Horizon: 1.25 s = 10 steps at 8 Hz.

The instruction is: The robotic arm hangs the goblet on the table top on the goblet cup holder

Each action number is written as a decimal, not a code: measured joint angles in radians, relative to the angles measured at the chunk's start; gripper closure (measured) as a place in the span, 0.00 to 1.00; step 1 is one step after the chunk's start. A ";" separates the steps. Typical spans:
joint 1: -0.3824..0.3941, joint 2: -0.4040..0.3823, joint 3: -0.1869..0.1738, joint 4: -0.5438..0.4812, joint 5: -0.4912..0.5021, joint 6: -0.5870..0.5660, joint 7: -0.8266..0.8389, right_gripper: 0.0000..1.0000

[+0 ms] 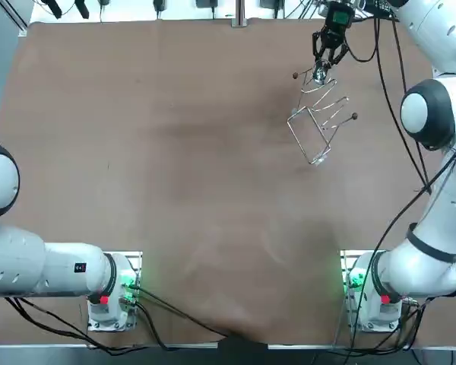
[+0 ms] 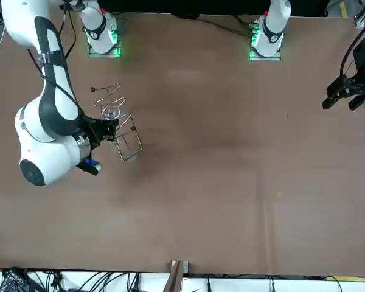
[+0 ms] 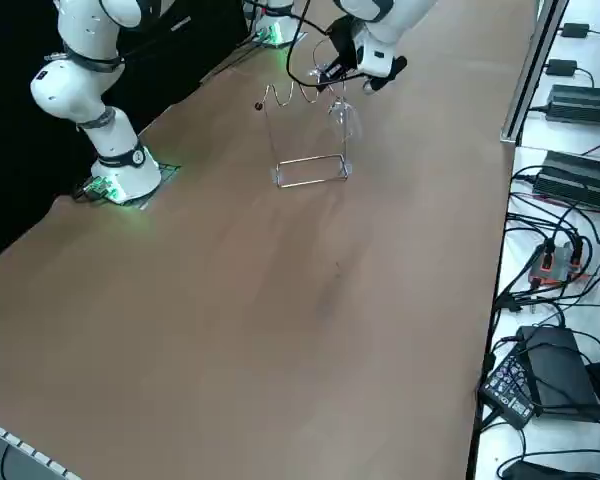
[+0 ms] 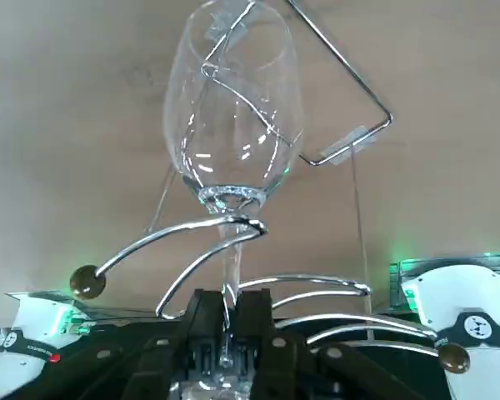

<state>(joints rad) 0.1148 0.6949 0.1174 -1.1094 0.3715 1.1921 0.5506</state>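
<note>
**Goblet held by the stem at the rack, bowl down**

The right gripper (image 4: 227,333) is at the far right part of the table (image 1: 175,152), right at the top of the wire rack (image 1: 319,125). Its fingers (image 4: 254,325) are clamped on the stem of the goblet (image 4: 233,125), which hangs upside down. In the wrist view the stem passes between two of the rack's top wires, and the bowl hangs below them, above the rack's base frame. The foot is hidden behind the fingers, so I cannot tell whether it already rests on the wires.

Handling: the goblet is clear, thin glass. I judge it light, stiff, smooth and easily broken. The stem is the thinnest part, and a sideways knock against the wire could snap it. The stem close to the foot is the sensible place to hold, as it leaves the bowl free and lets the foot slide over the wires. Glass on metal fingers may slip, so the grip needs to be firm but not crushing. The rack looks light and springy and could shift or tip if pushed.

Surroundings: the table is a plain brown, matte, flat surface, with only the rack in the working area. Along the table's far edge, a pale ledge (image 3: 525,300) carries dark boxes (image 3: 580,180) and cables (image 3: 565,255), well apart from the rack.
</note>
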 joint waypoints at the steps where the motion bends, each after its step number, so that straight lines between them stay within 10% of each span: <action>1: 0.000 0.004 0.000 -0.001 0.000 0.003 0.000 0.89; 7: 0.003 0.021 0.000 -0.008 -0.002 0.007 0.000 0.89; 10: 0.003 0.022 -0.001 -0.008 -0.008 0.007 -0.009 0.73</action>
<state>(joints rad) 0.1174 0.7166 0.1166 -1.1176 0.3640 1.1993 0.5412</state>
